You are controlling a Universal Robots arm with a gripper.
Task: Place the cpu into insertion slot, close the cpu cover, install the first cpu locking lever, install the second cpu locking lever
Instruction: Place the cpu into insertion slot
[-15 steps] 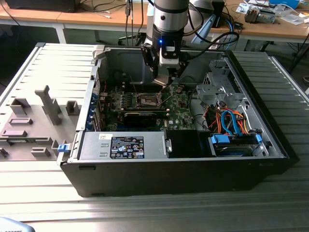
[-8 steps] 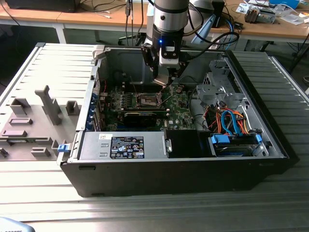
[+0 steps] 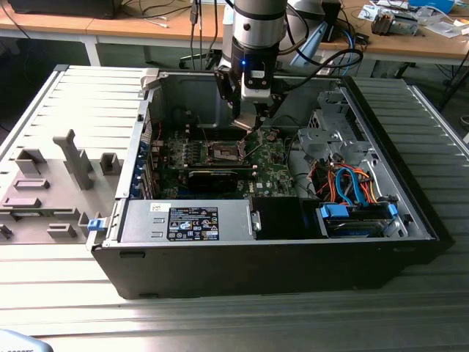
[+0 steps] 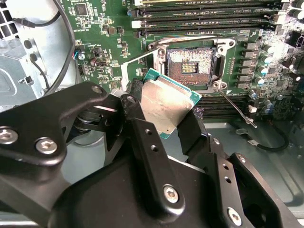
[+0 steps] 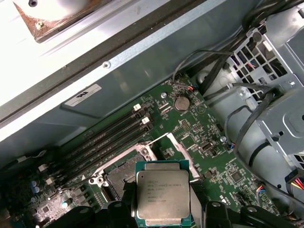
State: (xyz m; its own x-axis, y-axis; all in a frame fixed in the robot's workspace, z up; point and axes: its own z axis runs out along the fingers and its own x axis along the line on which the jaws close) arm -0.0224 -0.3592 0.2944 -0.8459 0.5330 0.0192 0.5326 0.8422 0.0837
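Note:
My gripper point(image 3: 253, 121) hangs inside the open computer case, shut on the cpu point(image 4: 166, 104), a flat square chip with a grey metallic face and a green edge. In both wrist views the black fingers point(image 4: 135, 114) clamp it on two opposite sides. The cpu point(image 5: 163, 194) hovers just beside and above the insertion slot point(image 4: 192, 66), apart from it. The slot's dark centre lies bare. The cpu cover point(image 5: 178, 147) stands swung up as a thin silvery frame at the slot's edge. A thin wire locking lever point(image 4: 235, 107) sticks out loose from one corner of the insertion slot point(image 3: 223, 152).
Long black memory slots point(image 5: 109, 137) run next to the socket. The silver drive cage point(image 3: 330, 136) and coloured cables point(image 3: 348, 187) fill the case on the exterior view's right, the power supply point(image 3: 190, 220) its front. A grey fixture with parts point(image 3: 51, 183) lies on the exterior view's left.

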